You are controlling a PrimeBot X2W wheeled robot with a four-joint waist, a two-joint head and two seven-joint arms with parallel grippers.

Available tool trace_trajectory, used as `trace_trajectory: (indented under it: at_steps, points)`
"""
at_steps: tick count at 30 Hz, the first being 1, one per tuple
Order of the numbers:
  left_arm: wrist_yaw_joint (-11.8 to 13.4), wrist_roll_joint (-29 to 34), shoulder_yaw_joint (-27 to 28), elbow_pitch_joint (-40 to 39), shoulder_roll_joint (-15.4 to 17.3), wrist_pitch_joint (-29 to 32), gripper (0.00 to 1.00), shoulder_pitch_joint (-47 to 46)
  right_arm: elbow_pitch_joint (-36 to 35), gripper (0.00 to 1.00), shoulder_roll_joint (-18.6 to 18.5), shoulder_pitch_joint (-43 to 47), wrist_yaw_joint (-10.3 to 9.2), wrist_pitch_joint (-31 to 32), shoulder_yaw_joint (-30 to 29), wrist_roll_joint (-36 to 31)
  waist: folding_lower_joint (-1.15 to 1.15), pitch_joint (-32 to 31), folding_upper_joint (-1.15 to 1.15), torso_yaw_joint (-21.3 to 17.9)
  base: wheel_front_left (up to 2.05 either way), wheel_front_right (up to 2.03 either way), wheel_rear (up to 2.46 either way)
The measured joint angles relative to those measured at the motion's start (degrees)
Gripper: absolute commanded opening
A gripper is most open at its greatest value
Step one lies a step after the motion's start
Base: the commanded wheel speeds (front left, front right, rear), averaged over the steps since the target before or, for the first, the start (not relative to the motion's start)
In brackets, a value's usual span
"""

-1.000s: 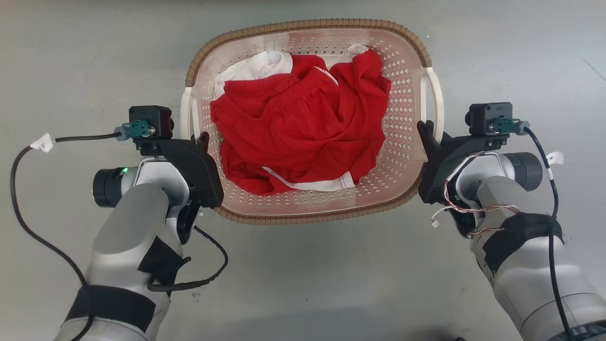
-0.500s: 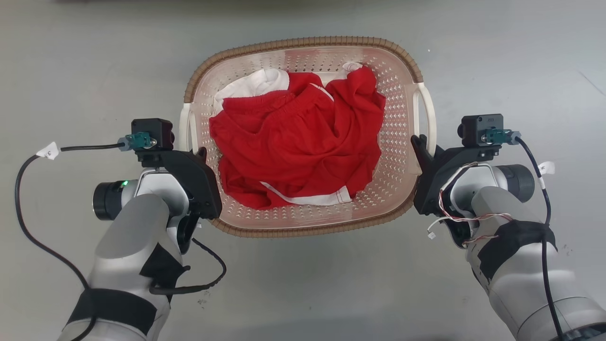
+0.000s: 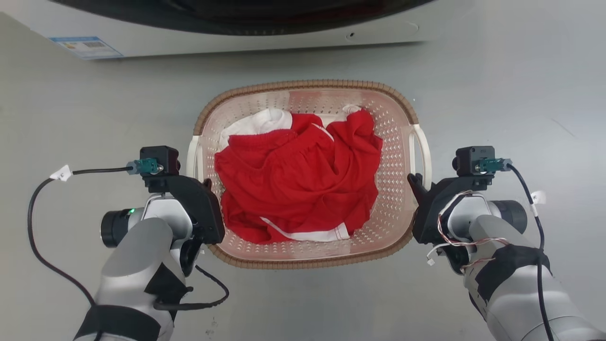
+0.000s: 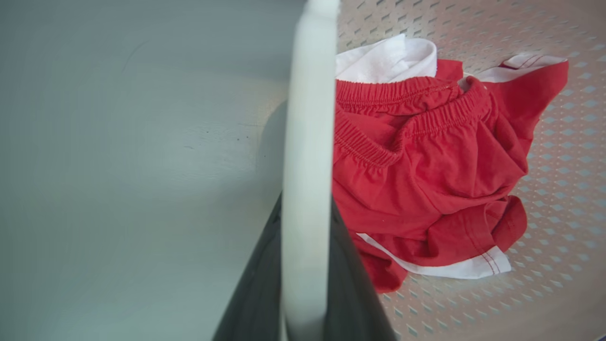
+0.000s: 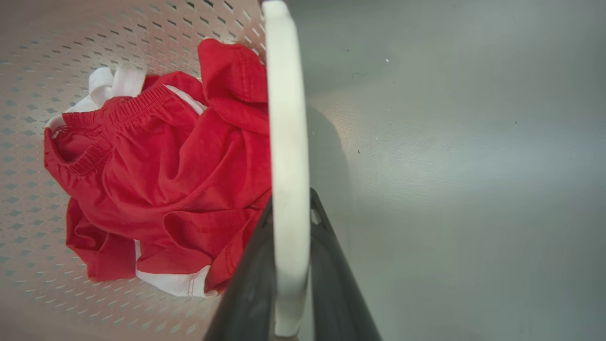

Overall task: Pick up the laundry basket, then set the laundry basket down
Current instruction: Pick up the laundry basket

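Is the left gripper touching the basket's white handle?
Touching. In the left wrist view, the white handle sits clamped between the left gripper's dark fingers.

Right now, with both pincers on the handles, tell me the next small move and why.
Probably a small, even lift with both arms in step. The left pincer is shut on the left handle and the right pincer on the right handle, so the laundry basket is held at both sides; uneven motion could tilt it.

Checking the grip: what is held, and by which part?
The laundry basket: left gripper clamps its left handle, right gripper its right handle.
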Motion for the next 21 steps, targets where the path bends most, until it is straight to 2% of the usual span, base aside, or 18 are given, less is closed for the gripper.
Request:
trace_trajectory:
  at_steps: [21]
  points:
    - [-0.5,-4.0,-1.7,1.6,-0.4,6.4,0.0,7.7,2.7,0.0,0.5,7.1,0.83,8.6,1.6,4.4,-0.01,-16.1,0.0,0.1,0.0,0.0,0.0]
